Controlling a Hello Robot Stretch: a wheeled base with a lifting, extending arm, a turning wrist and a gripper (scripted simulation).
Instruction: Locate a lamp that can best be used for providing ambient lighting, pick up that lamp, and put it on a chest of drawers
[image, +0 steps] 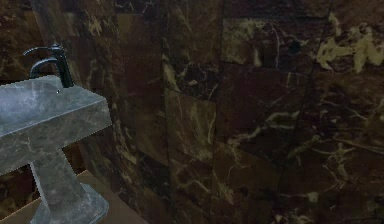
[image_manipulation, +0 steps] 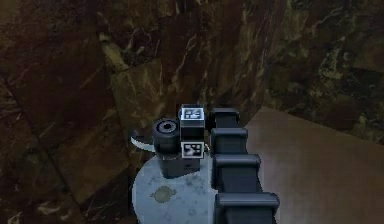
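Two views, and both are mostly dark marble wall (image: 250, 120), so I'd call this the search stage of the job. On the forward view's left there's a grey stone pedestal sink (image: 50, 125) with a dark faucet (image: 52, 62) on top, which makes this look like a bathroom corner. As for the lamp, I can't tell where it is from here. My guess is another room entirely.

In the arm side view the arm (image_manipulation: 235, 165) comes up from the bottom edge, with the two white markers (image_manipulation: 192, 116) at its far end and the gripper (image_manipulation: 145, 140) just left of them. There's a pale grey rounded surface (image_manipulation: 160, 190) right under it, so I can't tell if it's carrying anything. I also can't tell how the fingers are set.

How I'd handle it: the wall is near on both sides, so pull the arm in before turning. Swing toward the brown floor (image_manipulation: 310, 160) on the arm side view's right, since that looks like the way out. Turn slowly so the sink doesn't get clipped. Then check bedrooms and living areas for a shaded, soft-glow lamp rather than a task light, and note any chest of drawers along the way.
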